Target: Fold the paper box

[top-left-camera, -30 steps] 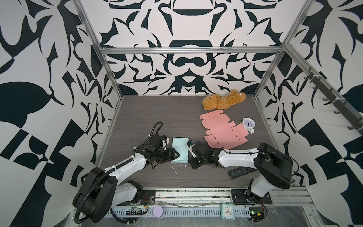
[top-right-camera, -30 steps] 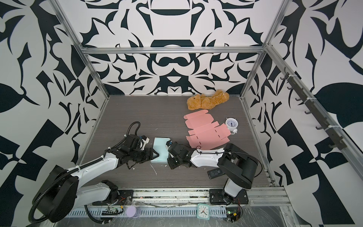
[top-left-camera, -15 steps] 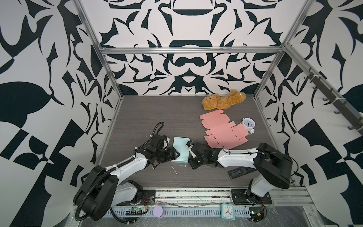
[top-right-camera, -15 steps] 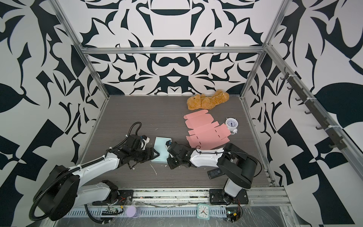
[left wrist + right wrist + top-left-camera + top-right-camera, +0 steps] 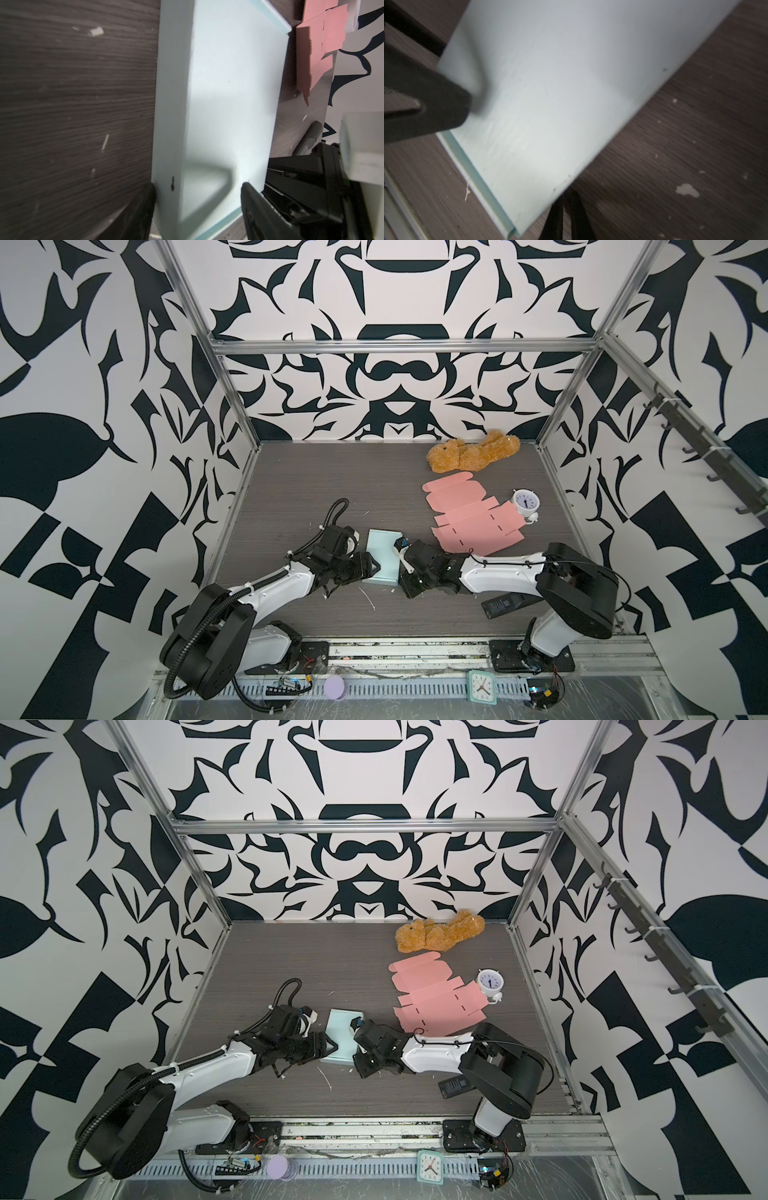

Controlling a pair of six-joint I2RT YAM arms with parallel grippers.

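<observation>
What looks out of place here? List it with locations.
White paper scraps litter the table near the blue box. A teddy bear lies sprawled by the back wall. The alarm clock lies face-up by the pink cut-out.

We find both top views bright, even and sharp, bowed at the edges. Wrist views are dimmer, blurred; between the fingertips of the left gripper (image 5: 197,187) a soft shadow lies on the paper box (image 5: 228,83).

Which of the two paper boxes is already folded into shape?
The light blue box: it has raised sides and a top. The pink box lies flat, an unfolded sheet.
</observation>
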